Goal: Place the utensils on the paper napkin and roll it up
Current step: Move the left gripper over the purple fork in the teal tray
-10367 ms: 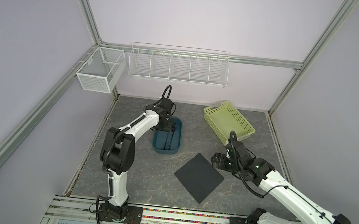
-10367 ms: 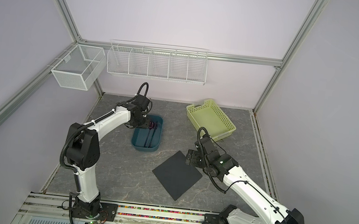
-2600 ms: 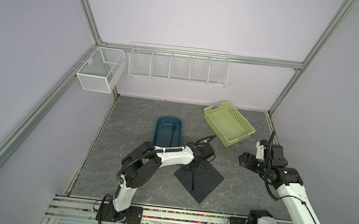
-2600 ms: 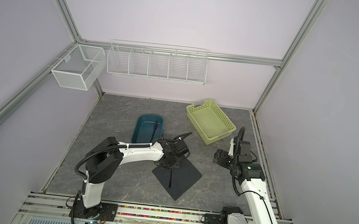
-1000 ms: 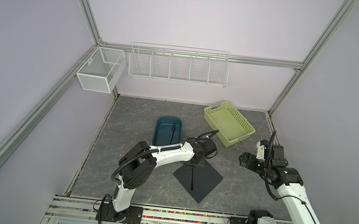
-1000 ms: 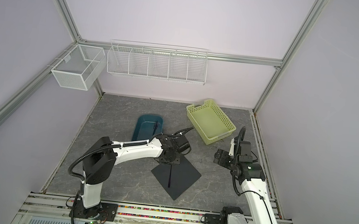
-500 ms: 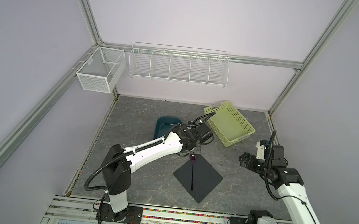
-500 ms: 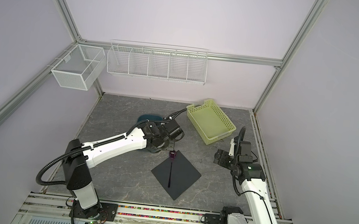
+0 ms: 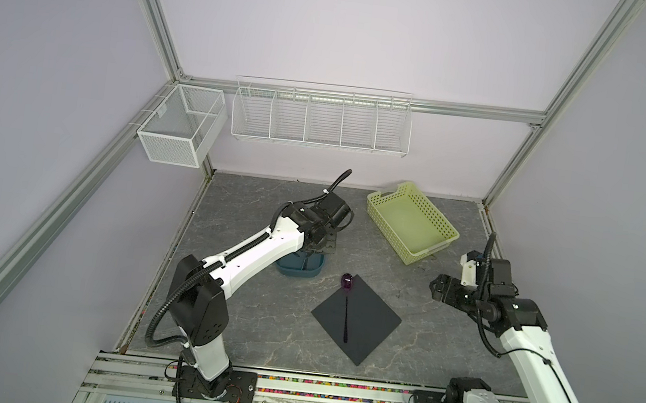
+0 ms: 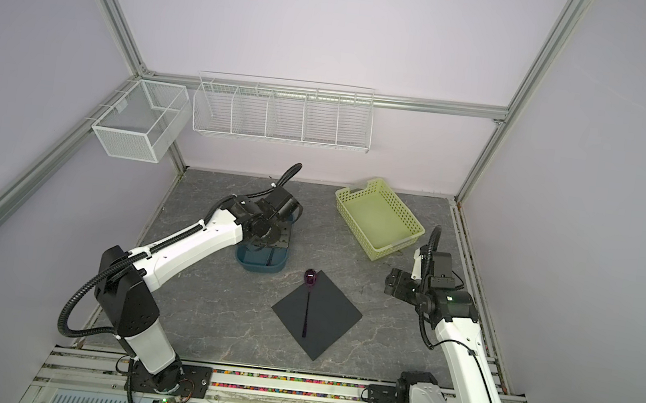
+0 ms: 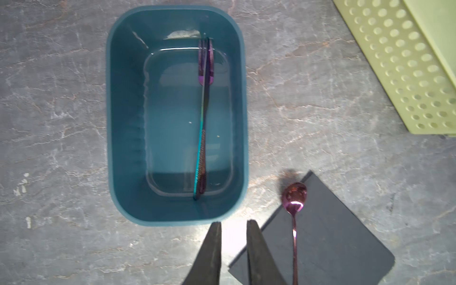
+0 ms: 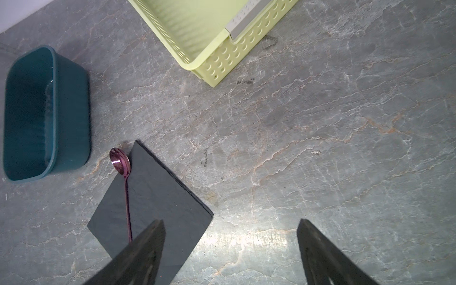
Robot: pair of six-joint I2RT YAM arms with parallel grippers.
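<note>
Top views. Table (image 9: 255,328), grey stone pattern. Napkin (image 9: 371,321) lies flat just right of centre, toward 5 o'clock, one corner pointing to 12. Spoon (image 9: 346,312) lies on it, handle running 12 to 6 down the middle. Its bowl at the 12 end hangs over the napkin's edge by that corner. Tub (image 9: 300,270) sits at 11 o'clock from the napkin, near it but apart. Left arm (image 9: 265,245) reaches over the tub, its wrist covering most of it, so the pincer's tips are hidden here. Basket (image 9: 453,235) stands at 1 o'clock on the table, nothing in it. Right gripper (image 9: 435,291) hangs at 3 o'clock from the napkin, well apart, above bare table. Same layout for spoon (image 10: 307,305), napkin (image 10: 330,316) and tub (image 10: 263,265).

Left wrist. Left gripper (image 11: 234,222) has its fingers a narrow gap apart, nothing between them. It hangs above bare table between tub (image 11: 108,111) and napkin (image 11: 333,241). Fork (image 11: 202,71) and knife (image 11: 210,69) lie inside the tub, pressed together lengthwise just right of its middle. Spoon (image 11: 294,229) shows beside the fingers, not touched.

Right wrist. The right pincer's fingers (image 12: 148,246) stand wide apart and empty, over bare table. Napkin (image 12: 160,197) with spoon (image 12: 127,195) lies beside one finger. Tub (image 12: 71,111) and basket (image 12: 214,69) lie beyond.
</note>
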